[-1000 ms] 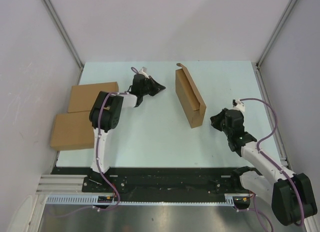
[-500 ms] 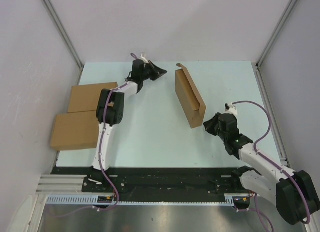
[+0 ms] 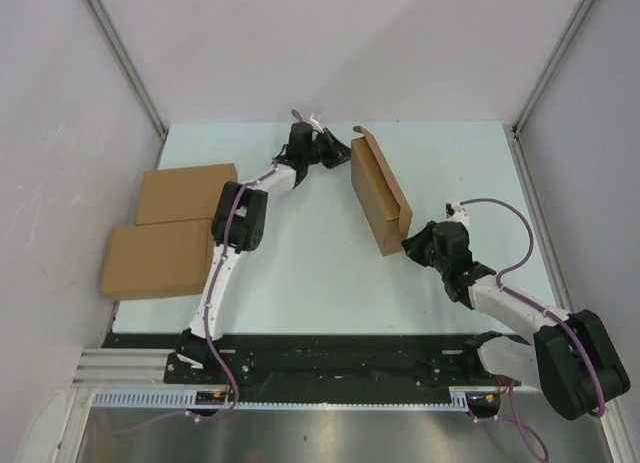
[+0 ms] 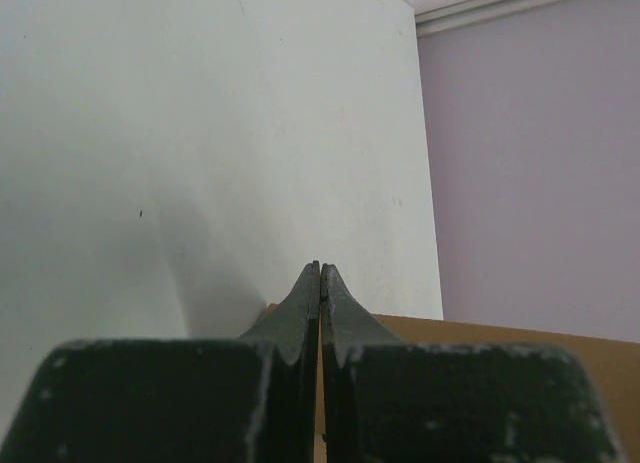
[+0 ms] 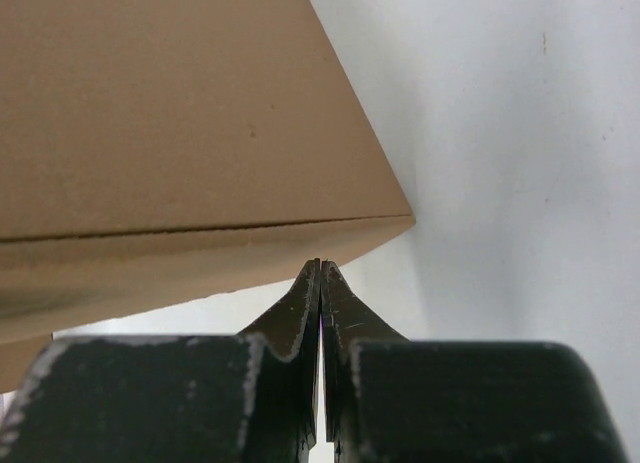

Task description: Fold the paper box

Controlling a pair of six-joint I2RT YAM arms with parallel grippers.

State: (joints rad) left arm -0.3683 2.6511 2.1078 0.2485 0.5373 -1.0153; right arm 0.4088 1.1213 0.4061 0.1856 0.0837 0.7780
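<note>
The paper box (image 3: 379, 193) is a brown cardboard mailer standing on its long edge in the middle of the table, with a small flap sticking up at its far end. My left gripper (image 3: 345, 148) is shut and empty, its tips right at the box's far left end; the left wrist view shows the box (image 4: 480, 333) just behind the closed fingers (image 4: 300, 308). My right gripper (image 3: 408, 244) is shut and empty, its tips at the box's near end. In the right wrist view the box (image 5: 160, 113) fills the upper left, just above the closed gripper (image 5: 320, 268).
Two finished flat brown boxes lie at the left edge of the table, one (image 3: 184, 192) behind the other (image 3: 155, 260). Purple walls enclose the pale table (image 3: 300, 253) on three sides. A black rail (image 3: 330, 358) runs along the near edge.
My left gripper has moved slightly right and forward to the box's far end. My right gripper has moved slightly left at the box's near end.
</note>
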